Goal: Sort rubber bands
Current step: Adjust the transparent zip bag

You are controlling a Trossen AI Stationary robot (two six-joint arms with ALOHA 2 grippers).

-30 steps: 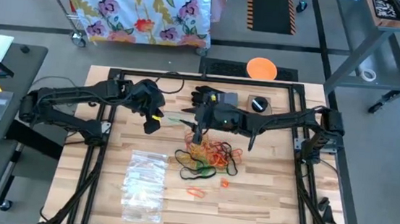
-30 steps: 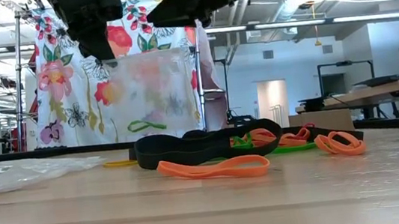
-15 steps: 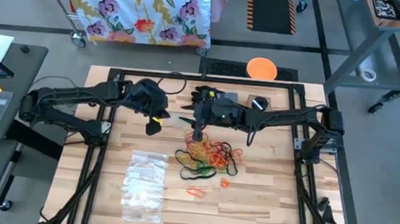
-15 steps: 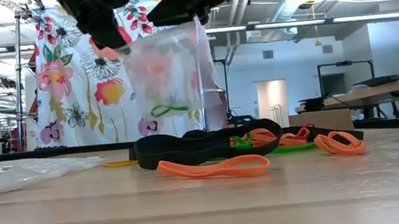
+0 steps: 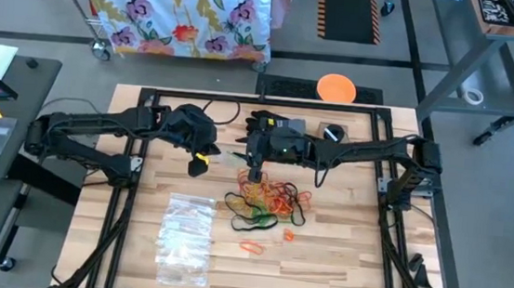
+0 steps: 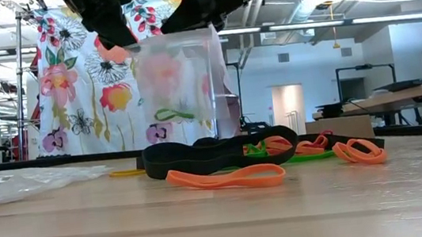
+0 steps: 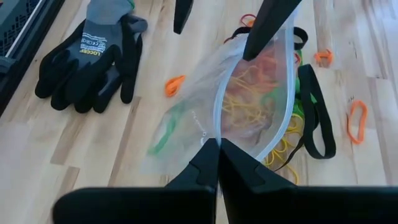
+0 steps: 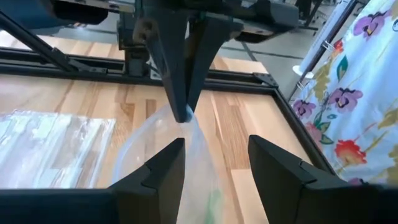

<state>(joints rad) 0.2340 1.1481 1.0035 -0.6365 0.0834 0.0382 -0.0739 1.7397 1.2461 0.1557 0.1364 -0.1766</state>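
A clear plastic bag [image 6: 179,82] hangs over the table's middle between my two grippers, with a green rubber band [image 6: 172,113] lying inside it. My left gripper [image 7: 217,144] is shut on one end of the bag's mouth. My right gripper [image 8: 216,140] stands open at the other end. The rubber bands [image 5: 272,201], a loose pile of orange, yellow, green, red and black loops, lie on the table below and in front of the bag. A few orange ones [image 5: 250,247] lie apart, nearer the front edge. My left gripper pinches the bag's rim at one end of the mouth [image 7: 217,134] between its two fingers, coming slanting down from the table's left. The bag hangs below, clear of the table. My right gripper has one finger [image 7: 266,28] in the bag's open mouth at the far end of the rim and the other finger [image 7: 181,12] outside the wall, apart from it. The mouth stays spread open between that finger and my left gripper.
A black glove [image 7: 87,59] lies toward the far edge behind the bag. A stack of clear bags [image 5: 184,236] lies at the front left. A small black object [image 5: 333,133] sits at the far right. Bare wood shows at the front right.
The bag has risen a little and shifted slightly toward my right gripper, carrying the green band up with it. My left gripper has tipped and swung a little toward the table's middle, still shut on the rim. My right gripper stays open.
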